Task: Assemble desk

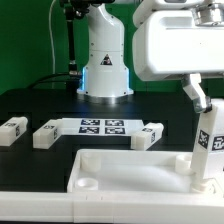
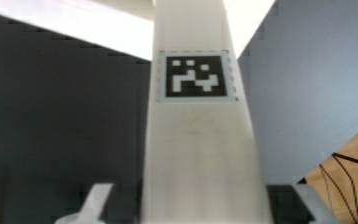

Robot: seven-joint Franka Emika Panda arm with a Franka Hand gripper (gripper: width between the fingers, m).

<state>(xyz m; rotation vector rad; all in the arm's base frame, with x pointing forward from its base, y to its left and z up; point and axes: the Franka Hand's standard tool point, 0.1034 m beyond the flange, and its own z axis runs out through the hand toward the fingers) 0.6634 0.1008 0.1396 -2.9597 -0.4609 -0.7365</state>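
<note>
The white rimmed tabletop [image 1: 130, 168] lies at the front of the black table, with a round socket [image 1: 87, 183] showing at its near-left corner. My gripper [image 1: 207, 112] is on the exterior view's right, shut on a white square leg [image 1: 211, 148] that stands upright over the tabletop's right end. Whether the leg's lower end touches the tabletop is hidden. In the wrist view the leg [image 2: 197, 130] fills the middle between the fingers [image 2: 101, 200], with its black-and-white tag [image 2: 197, 77] facing the camera. Three more legs lie loose behind the tabletop, one far left [image 1: 12, 128], one beside it [image 1: 47, 132] and one right of centre [image 1: 150, 135].
The marker board [image 1: 100, 126] lies flat between the loose legs. Behind it stands the arm's white base [image 1: 105, 60], in front of a green backdrop. The big white gripper body [image 1: 180, 40] hangs over the right side.
</note>
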